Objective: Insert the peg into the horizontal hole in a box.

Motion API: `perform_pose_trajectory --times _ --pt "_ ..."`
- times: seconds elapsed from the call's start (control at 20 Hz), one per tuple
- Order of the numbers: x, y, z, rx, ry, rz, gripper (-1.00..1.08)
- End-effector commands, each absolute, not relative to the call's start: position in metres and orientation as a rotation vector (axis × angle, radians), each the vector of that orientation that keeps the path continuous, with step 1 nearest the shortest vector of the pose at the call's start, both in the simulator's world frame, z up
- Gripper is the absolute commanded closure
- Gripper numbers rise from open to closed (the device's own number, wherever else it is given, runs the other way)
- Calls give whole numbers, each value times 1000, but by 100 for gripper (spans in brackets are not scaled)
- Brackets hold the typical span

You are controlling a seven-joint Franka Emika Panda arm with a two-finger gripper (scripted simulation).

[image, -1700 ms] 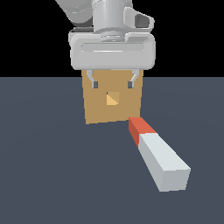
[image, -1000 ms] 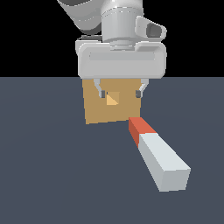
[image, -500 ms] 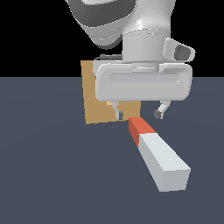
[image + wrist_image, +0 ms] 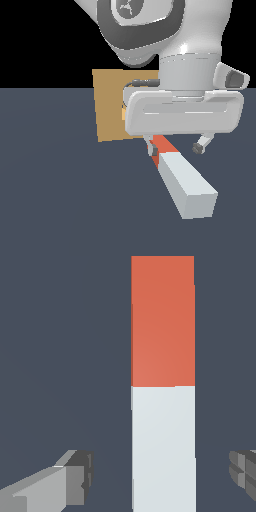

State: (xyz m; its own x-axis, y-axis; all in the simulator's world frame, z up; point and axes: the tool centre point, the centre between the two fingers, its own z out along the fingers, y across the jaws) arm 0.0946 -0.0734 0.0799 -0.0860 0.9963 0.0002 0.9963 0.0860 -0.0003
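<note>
The peg (image 4: 187, 187) lies on the dark floor, a pale grey-white bar whose red-orange end (image 4: 163, 144) points toward the box (image 4: 111, 112). The box is a tan block standing behind it. The hole is almost fully hidden behind my hand; only a lighter orange sliver (image 4: 123, 115) shows at the hand's edge. My gripper (image 4: 176, 148) hangs open just above the peg, near where red meets white. In the wrist view the peg (image 4: 162, 446) runs between the fingertips (image 4: 75, 483), with a clear gap on each side. Nothing is held.
The floor (image 4: 50, 200) is a flat dark grey-blue surface with nothing else on it. My arm's big white and grey links (image 4: 150, 25) fill the upper middle of the exterior view and cover the box's right part.
My hand has moved from in front of the box toward the exterior view's right and nearer the camera. It is lower and now sits over the peg. Peg and box have not moved.
</note>
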Motion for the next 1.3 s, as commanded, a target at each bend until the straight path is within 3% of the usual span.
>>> perform_pose_trajectory --times 0.0,0.6,1.25 --pt "99 -76 77 -2120 -2319 0 -92" --pt "103 -78 70 -2117 -2321 0 -92" --pt "102 -78 22 -2117 -2321 0 -92"
